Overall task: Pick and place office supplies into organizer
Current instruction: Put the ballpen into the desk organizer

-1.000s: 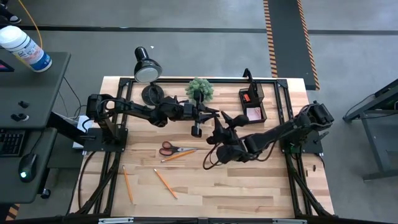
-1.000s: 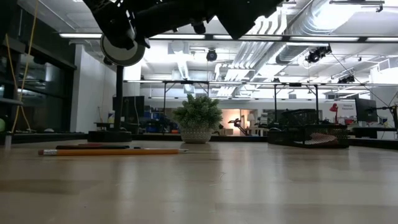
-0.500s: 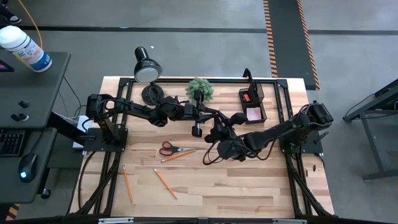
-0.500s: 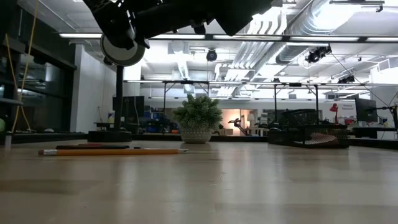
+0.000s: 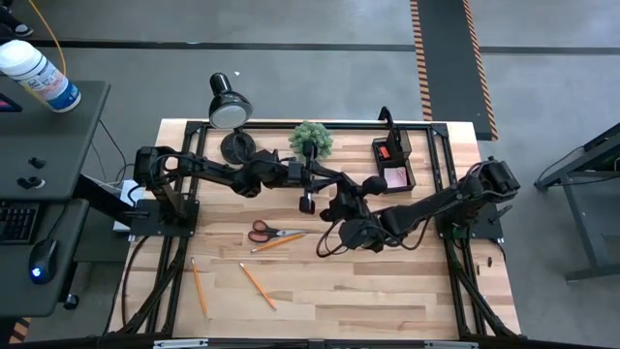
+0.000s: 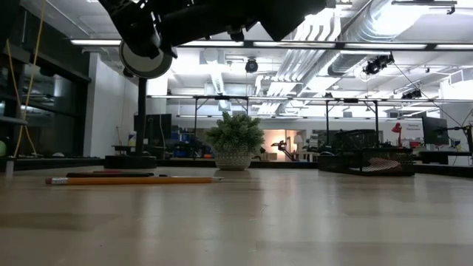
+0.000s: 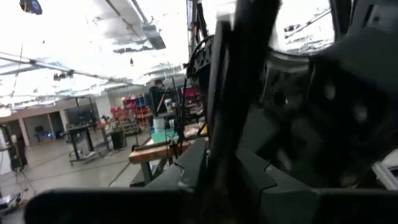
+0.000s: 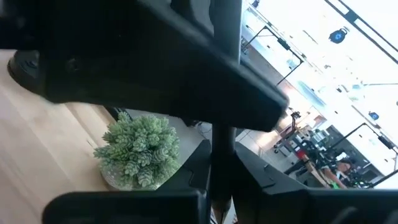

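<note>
A thin black pen (image 7: 227, 93) hangs in the air over the middle of the table, where my two grippers meet. My left gripper (image 5: 325, 180) reaches in from the table's left and is shut on it. My right gripper (image 5: 339, 199) comes from the right and is shut on the same pen (image 8: 224, 149). The black mesh organizer (image 5: 393, 162) stands at the far right with a pink pad (image 5: 396, 176) and a red piece (image 5: 385, 152) in it. Red-handled scissors (image 5: 262, 231) and an orange pencil (image 5: 279, 242) lie flat on the wood. My left gripper has the pen's shaft (image 7: 219, 168) pinched between its two fingers, which lie across it. The pen stands clear of the table. My right gripper pinches the same shaft (image 8: 222, 163) between its two fingers, also across it, right next to the left gripper's fingers.
A black desk lamp (image 5: 231, 107) and a small green plant (image 5: 311, 139) stand at the far edge. Two more pencils (image 5: 199, 288) (image 5: 258, 286) lie near the front left. In the low view a pencil (image 6: 133, 179) lies in front of the lamp base.
My right gripper has moved a little toward the table's left, up to the left gripper, and its fingers have shut from a wide spread onto the pen. The left arm has kept still.
</note>
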